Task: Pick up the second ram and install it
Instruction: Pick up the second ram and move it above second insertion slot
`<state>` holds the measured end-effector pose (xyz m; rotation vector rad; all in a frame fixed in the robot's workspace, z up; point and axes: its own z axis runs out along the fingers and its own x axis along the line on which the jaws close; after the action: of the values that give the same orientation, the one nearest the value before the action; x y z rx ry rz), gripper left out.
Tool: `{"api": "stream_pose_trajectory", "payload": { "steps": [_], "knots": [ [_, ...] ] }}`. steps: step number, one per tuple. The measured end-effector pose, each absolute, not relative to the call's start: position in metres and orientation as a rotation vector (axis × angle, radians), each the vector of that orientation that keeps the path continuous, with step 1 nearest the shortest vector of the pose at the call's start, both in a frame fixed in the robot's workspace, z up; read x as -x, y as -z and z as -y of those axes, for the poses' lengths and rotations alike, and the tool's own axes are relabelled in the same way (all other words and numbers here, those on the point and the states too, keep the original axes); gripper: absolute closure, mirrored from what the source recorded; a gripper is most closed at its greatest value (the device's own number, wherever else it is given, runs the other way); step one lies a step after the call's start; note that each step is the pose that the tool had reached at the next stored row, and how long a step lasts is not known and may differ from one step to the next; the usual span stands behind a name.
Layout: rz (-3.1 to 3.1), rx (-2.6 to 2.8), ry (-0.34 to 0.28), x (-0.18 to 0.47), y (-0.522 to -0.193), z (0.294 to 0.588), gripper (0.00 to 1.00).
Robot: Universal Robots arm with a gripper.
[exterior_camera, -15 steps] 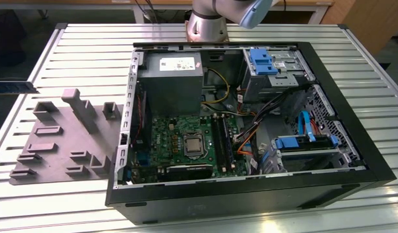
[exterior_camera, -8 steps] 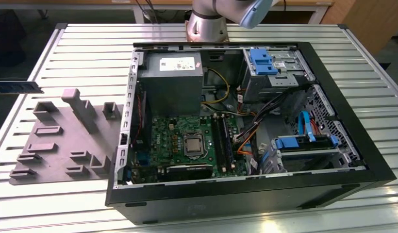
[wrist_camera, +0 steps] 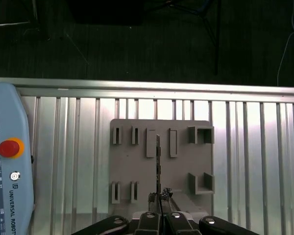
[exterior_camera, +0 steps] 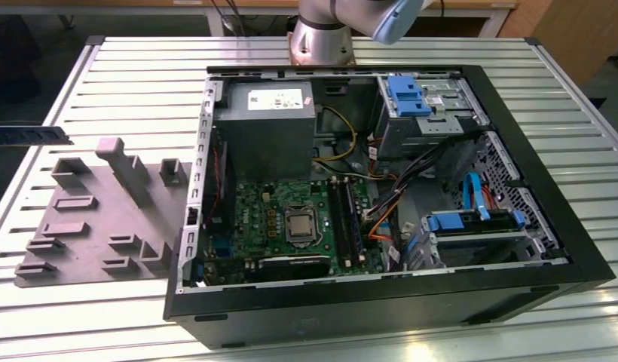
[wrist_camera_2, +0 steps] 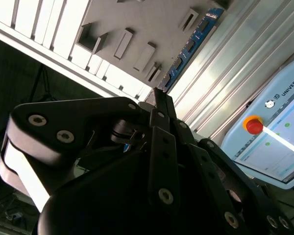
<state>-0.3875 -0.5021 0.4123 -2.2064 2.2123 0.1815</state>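
Done so far: the pick-up looks complete. The second ram (wrist_camera: 158, 161) is in the tool's (wrist_camera: 159, 195) grip and, judging by the exterior view, lifted off the grey tray (wrist_camera: 132, 166).
Left to do: the install. The stick is well apart from the open computer case (exterior_camera: 390, 302) and from the long black slots (exterior_camera: 347, 219) on the green board (exterior_camera: 269, 219).
Tool state: fingers closed on one end of the second ram, seen in both wrist views.
Ram relative to tool: it juts straight out from the fingertips. It shows edge-on in the first wrist view, and its chip face shows in the second wrist view.
Ram in the scene: it hangs high near the edge of the tray, and only looks in line between two raised blocks in the first wrist view. In the exterior view it is a dark strip at the exterior view's left, beyond the tray.
Support: tray and case both rest on the slatted desk (exterior_camera: 138, 75).
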Motion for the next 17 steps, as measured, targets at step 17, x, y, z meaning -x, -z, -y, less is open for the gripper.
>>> {"api": "stream_pose_trajectory", "payload": {
  "steps": [17],
  "knots": [
    [-2.212, 2.207, -0.181, 0.374, -0.412, 0.502, 0.89]
  ]
}}
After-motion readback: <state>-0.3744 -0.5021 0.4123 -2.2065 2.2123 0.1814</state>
